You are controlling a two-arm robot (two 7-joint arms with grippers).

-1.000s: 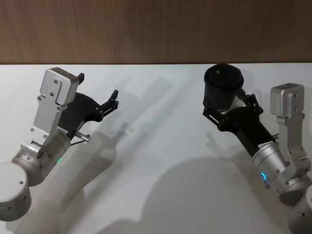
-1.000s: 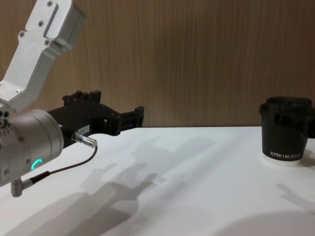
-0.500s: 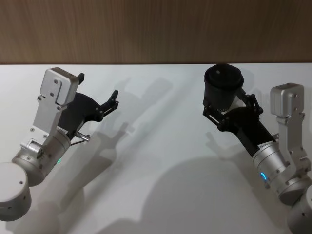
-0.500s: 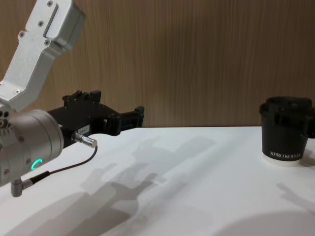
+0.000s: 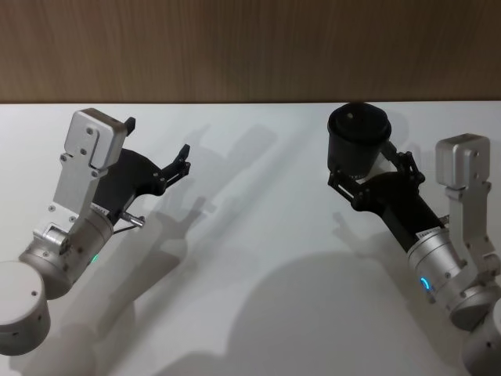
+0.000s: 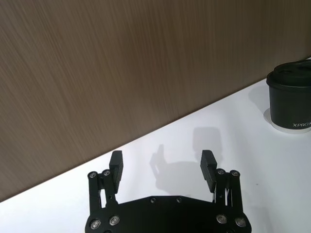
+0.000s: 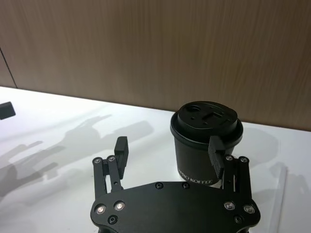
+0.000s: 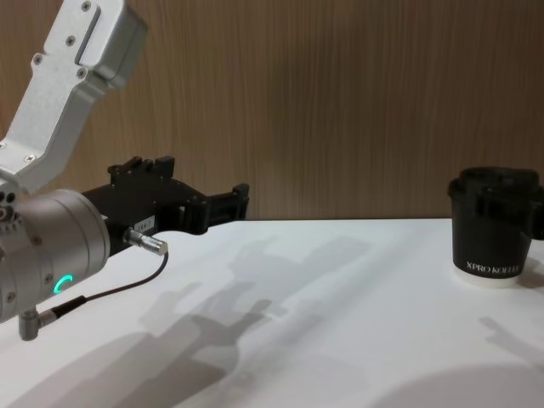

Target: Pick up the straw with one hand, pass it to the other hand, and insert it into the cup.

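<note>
Your left arm reaches forward over the left side of the table [image 5: 258,258]. The left gripper [image 6: 162,167] hangs above the surface with its jaws spread wide, gripping nothing. Your right arm stretches toward the far right. There the right gripper [image 7: 168,148] sits just in front of the cup [image 7: 194,145], jaws wide apart and empty; whether a finger touches the cup, you cannot tell. The straw [image 7: 280,194] shows faintly, lying on the table beside that gripper.
</note>
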